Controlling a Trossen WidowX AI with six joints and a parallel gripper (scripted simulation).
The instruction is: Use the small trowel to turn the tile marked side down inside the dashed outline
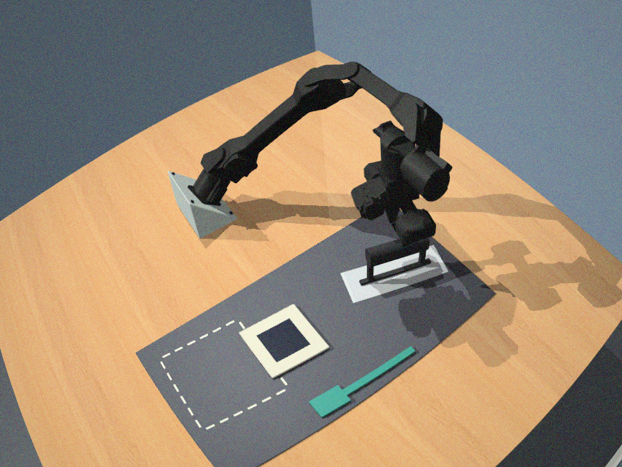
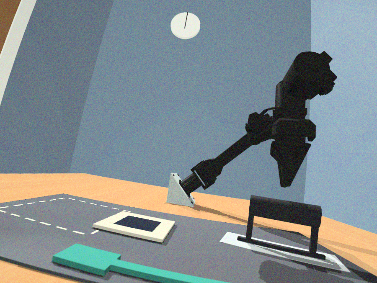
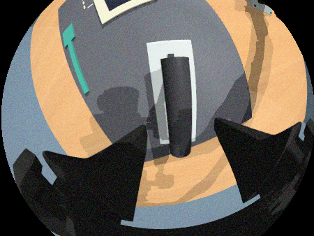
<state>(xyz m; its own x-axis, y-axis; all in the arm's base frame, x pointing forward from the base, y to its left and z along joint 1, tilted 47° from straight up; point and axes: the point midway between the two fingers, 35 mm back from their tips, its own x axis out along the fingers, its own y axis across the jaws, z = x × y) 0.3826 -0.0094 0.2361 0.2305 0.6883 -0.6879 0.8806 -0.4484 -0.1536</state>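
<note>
The trowel has a black bar handle on two posts above a thin white blade, which lies flat on the dark mat. My gripper is open and empty above the handle, pointing down, with a gap between. The cream tile lies flat, its dark square mark up. It overlaps the right side of the dashed outline, mostly outside. Fingertips are hard to make out in the top view.
A teal paddle-shaped tool lies flat along the mat's front edge, its handle pointing right. The arm's grey base bracket stands on the wooden table behind the mat.
</note>
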